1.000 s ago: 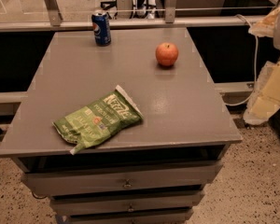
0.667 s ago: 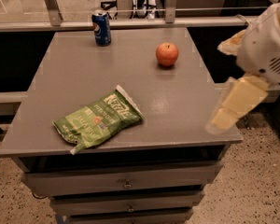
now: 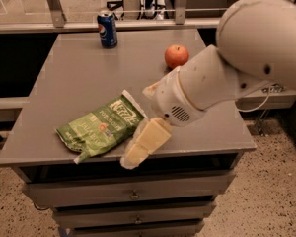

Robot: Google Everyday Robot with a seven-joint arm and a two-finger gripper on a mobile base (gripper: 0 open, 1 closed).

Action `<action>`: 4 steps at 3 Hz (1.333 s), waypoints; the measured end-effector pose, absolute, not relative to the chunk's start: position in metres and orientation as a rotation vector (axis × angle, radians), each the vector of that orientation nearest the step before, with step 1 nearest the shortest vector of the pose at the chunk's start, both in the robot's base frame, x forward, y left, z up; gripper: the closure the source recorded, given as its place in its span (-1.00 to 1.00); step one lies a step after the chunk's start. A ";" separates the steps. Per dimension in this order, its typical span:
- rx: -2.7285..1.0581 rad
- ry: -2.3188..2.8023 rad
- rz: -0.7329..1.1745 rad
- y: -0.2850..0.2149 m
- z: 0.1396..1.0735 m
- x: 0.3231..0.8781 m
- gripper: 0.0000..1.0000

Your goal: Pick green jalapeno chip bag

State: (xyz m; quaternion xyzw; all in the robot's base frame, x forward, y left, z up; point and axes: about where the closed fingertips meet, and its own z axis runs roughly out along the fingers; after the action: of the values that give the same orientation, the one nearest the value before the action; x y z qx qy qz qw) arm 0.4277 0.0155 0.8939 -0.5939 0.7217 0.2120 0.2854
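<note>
The green jalapeno chip bag (image 3: 101, 127) lay flat on the near left part of the gray table (image 3: 69, 68), close to the front edge. It was a crinkly, shiny foil bag, puffy and soft. It looked very light, and it might slip away or get crushed if squeezed too hard. A good place to grab seemed to be the right end by the flat white seam, or across the puffy middle. The gripper (image 3: 137, 126) hung just right of the bag, spread wide and holding nothing. Far back sat a round, smooth red apple (image 3: 176, 56) and a tall, shiny blue can (image 3: 107, 29).
</note>
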 end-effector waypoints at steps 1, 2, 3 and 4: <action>-1.569 1.859 0.707 0.074 0.871 0.434 -1.00; -1.533 1.824 0.740 0.098 0.858 0.452 -1.00; -1.513 1.814 0.740 0.104 0.842 0.465 -0.63; -1.499 1.811 0.714 0.096 0.835 0.476 -0.17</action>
State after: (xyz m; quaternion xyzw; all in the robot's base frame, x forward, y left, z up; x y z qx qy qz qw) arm 0.4759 0.0959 0.8348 -0.5747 0.6943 0.2739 0.3357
